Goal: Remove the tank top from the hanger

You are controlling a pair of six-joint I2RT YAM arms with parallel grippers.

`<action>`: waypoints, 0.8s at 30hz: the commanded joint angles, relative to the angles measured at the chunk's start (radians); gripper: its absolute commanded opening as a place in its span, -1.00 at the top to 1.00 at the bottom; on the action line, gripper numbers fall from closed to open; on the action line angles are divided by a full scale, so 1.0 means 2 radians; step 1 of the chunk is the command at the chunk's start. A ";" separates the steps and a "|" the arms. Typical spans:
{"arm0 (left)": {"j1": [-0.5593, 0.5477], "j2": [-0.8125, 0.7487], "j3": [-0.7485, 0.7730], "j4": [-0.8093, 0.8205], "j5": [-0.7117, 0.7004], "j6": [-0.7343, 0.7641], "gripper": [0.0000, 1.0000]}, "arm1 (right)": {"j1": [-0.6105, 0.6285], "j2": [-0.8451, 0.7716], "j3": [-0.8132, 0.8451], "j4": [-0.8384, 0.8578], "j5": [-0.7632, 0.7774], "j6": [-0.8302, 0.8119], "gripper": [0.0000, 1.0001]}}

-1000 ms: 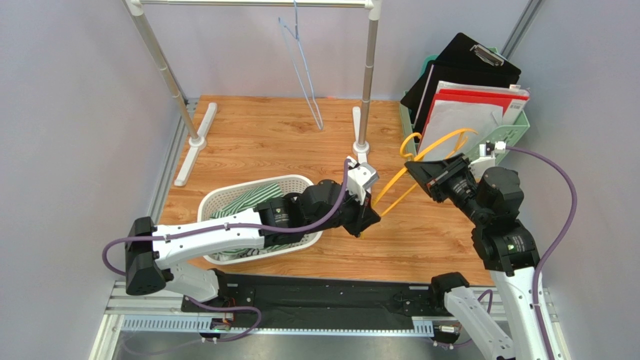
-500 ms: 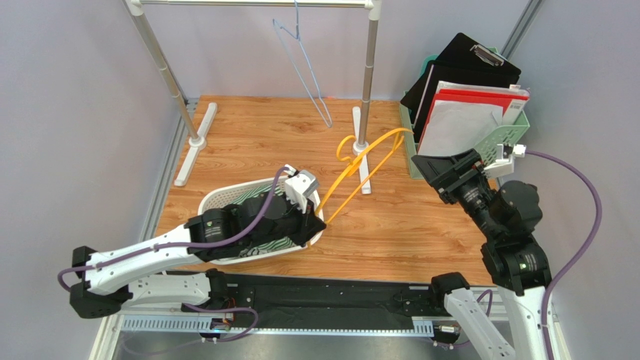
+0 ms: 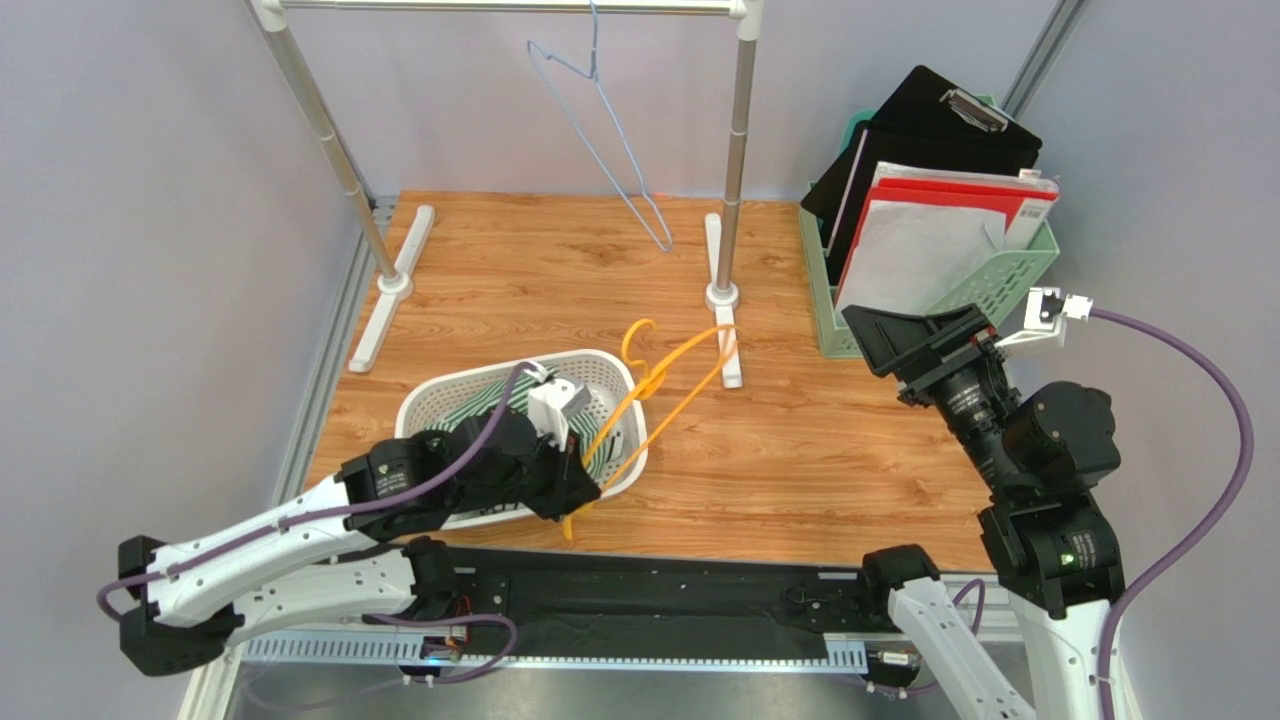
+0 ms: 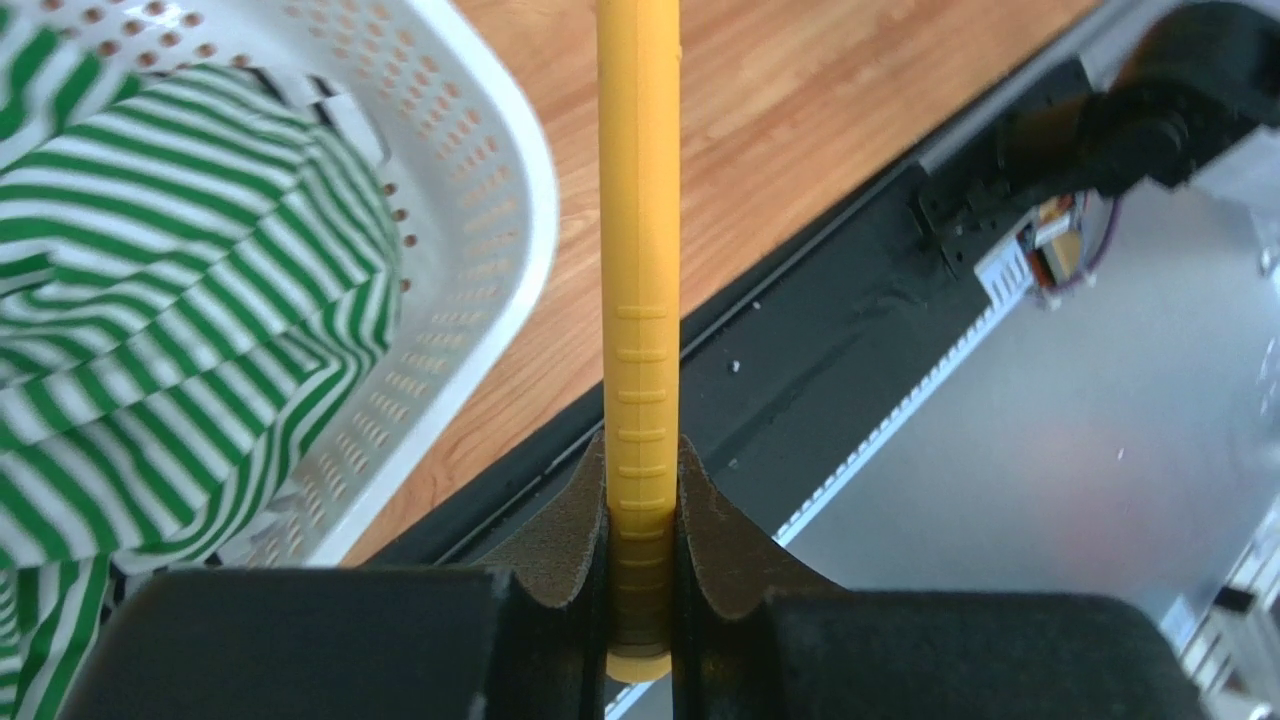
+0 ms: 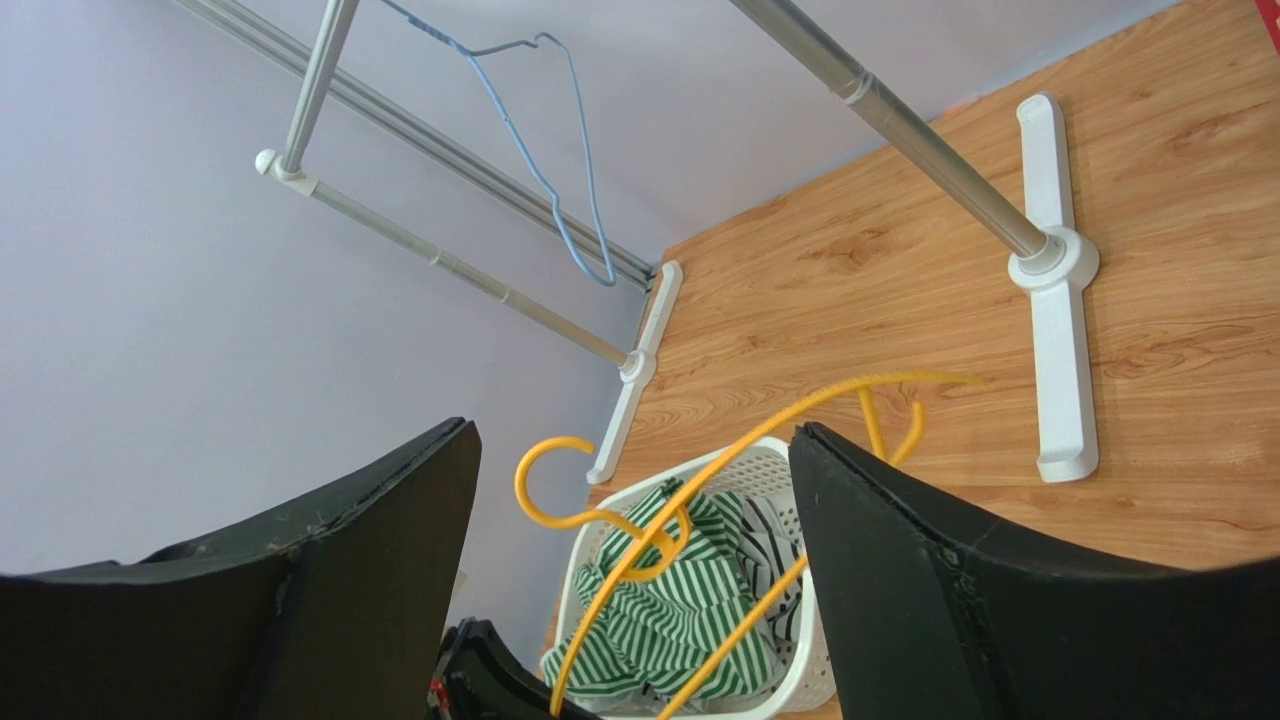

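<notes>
Our striped tank top (image 4: pixel 166 285) lies bunched in the white basket (image 4: pixel 511 195), lower left of the top view, off the yellow hanger (image 4: pixel 639 225). We think the job is still under way. The hanger slants toward upper right. Our left gripper (image 4: pixel 642 518) pinches it; our right gripper (image 5: pixel 631 450) gapes wide, empty.

Pale lilac walls (image 3: pixel 150 180) enclose a wooden tabletop (image 3: pixel 526 285) bearing a metal clothes rail (image 3: pixel 451 8) and a green file rack (image 3: pixel 1010 278).
</notes>
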 commanded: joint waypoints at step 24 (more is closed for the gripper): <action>0.341 0.146 0.411 -0.200 -0.172 0.016 1.00 | -0.001 -0.008 0.028 -0.007 0.006 -0.021 -0.62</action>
